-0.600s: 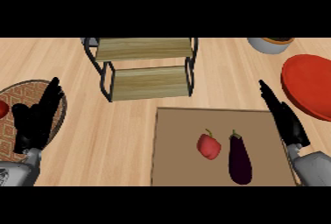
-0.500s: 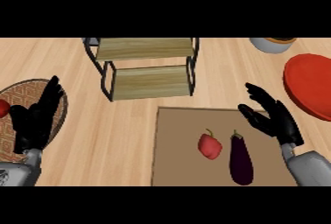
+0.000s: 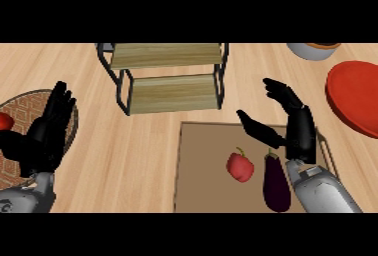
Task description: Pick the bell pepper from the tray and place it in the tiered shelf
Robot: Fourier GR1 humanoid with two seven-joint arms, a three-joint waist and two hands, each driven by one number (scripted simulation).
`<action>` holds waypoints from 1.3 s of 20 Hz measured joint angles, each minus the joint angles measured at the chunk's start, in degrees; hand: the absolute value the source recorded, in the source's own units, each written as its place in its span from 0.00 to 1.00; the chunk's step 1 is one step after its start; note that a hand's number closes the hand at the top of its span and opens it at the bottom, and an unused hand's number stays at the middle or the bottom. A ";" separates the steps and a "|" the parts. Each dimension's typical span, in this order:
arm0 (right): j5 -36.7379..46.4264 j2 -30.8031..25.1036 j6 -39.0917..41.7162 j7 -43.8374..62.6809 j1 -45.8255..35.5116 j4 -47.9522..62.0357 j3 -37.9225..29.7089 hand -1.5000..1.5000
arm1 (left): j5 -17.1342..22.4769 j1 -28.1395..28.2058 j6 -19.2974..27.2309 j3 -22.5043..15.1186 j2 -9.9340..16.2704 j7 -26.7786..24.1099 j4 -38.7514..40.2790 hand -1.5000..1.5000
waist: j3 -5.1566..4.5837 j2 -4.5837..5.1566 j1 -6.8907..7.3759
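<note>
The red bell pepper [image 3: 240, 166] lies on the tray [image 3: 201, 170], just left of the dark eggplant [image 3: 276, 183]. The right hand [image 3: 290, 122] hangs over the tray's far right corner, fingers spread open, thumb angled toward the pepper, holding nothing. Beyond the tray stands the tiered shelf [image 3: 168, 75]. Well left of the tray, the left hand [image 3: 46, 131] rests open above a woven mat [image 3: 29, 102].

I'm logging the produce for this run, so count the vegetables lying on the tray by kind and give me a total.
Red bell pepper: 1
Dark purple eggplant: 1
Total on the brown flat tray: 2
</note>
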 measured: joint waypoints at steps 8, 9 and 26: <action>6.67 -7.58 9.56 16.96 -0.24 -17.09 7.51 0.00 | -0.21 1.96 -0.48 0.59 -1.21 -0.70 -1.44 0.50 | -0.10 -0.09 -0.33; 7.46 -8.84 11.79 20.16 -1.11 -17.92 8.71 0.00 | -0.22 2.23 -0.65 0.57 -1.24 -0.97 -1.41 0.50 | -0.15 -0.13 -0.27; 16.34 -8.34 40.72 53.08 -22.93 -9.88 25.28 0.00 | -1.01 0.53 -1.11 -0.15 -2.23 -0.15 -1.41 0.50 | -0.25 0.05 1.30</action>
